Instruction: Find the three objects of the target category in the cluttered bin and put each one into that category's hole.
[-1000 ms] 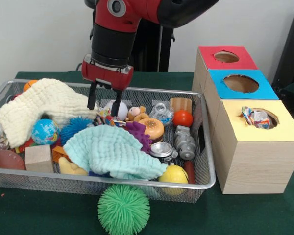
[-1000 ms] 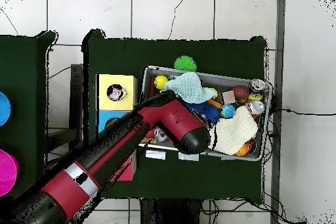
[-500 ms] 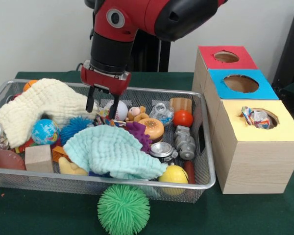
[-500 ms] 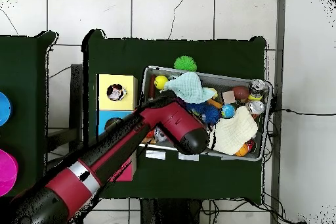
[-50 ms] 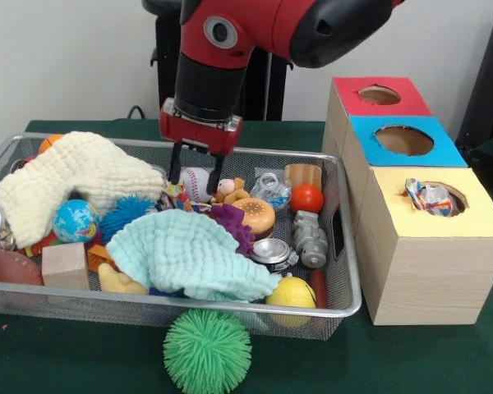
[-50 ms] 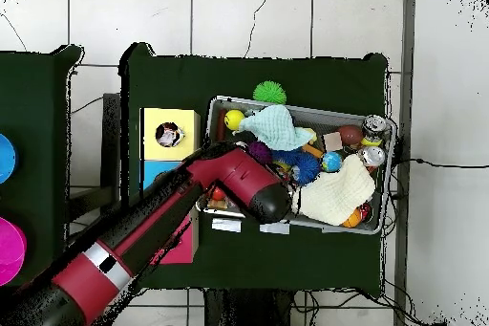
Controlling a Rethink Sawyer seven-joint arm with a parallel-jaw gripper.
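Observation:
My gripper (image 5: pixel 195 174) hangs open over the back middle of the wire bin (image 5: pixel 352 271). Its two fingers stand on either side of a white baseball (image 5: pixel 197 184), without visibly touching it. A small tan figure (image 5: pixel 228 191) and a crumpled colourful wrapper (image 5: pixel 177 197) lie right beside the ball. To the right stand three boxes with holes in their tops: red (image 5: pixel 378 95), blue (image 5: pixel 404 140) and yellow (image 5: pixel 431 199). A crumpled wrapper pokes from the yellow box's hole. In the overhead view the arm (image 6: pixel 250 188) covers the gripper and the bin's left part.
The bin also holds a cream cloth (image 5: pixel 74 176), a mint cloth (image 5: pixel 185 254), a globe ball (image 5: pixel 74 220), a burger toy (image 5: pixel 256 215), a red ball (image 5: pixel 306 198), a yellow ball (image 5: pixel 292 293), a wooden block (image 5: pixel 66 264) and metal cans. A green spiky ball (image 5: pixel 207 350) lies outside, in front.
The gripper has shifted to the right along the bin's back, from beside the cream cloth to straddling the white baseball. The objects have not moved.

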